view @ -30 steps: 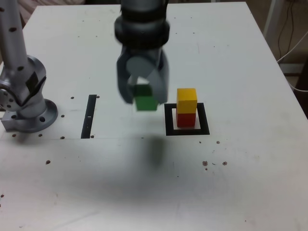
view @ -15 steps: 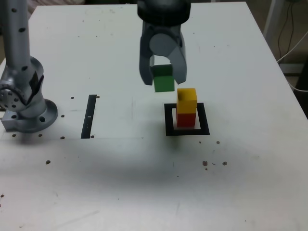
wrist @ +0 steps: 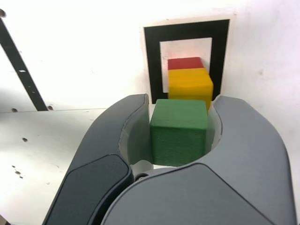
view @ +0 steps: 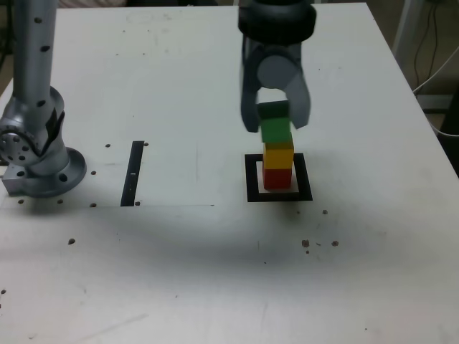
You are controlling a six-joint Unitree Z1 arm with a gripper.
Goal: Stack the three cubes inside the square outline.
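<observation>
My gripper (view: pixel 275 123) (wrist: pixel 179 123) is shut on the green cube (view: pixel 275 125) (wrist: pixel 178 131) and holds it just above the yellow cube (view: pixel 278 154) (wrist: pixel 190 86). The yellow cube sits on the red cube (view: pixel 277 176) (wrist: pixel 185 63). That pair stands inside the square outline (view: pixel 252 180) (wrist: pixel 152 51), a thick black frame with a white centre. In the exterior view the green cube's bottom edge looks level with the yellow cube's top; whether they touch I cannot tell.
A narrow black strip (view: pixel 133 173) (wrist: pixel 18 70) lies on the white table at the exterior view's left. The arm's grey base (view: pixel 36 154) stands at the far left edge. Small dark specks dot the tabletop (view: pixel 215 272).
The gripper carried the green cube from left of the outline rightward, ending over the yellow-on-red stack. The two stacked cubes stayed put.
</observation>
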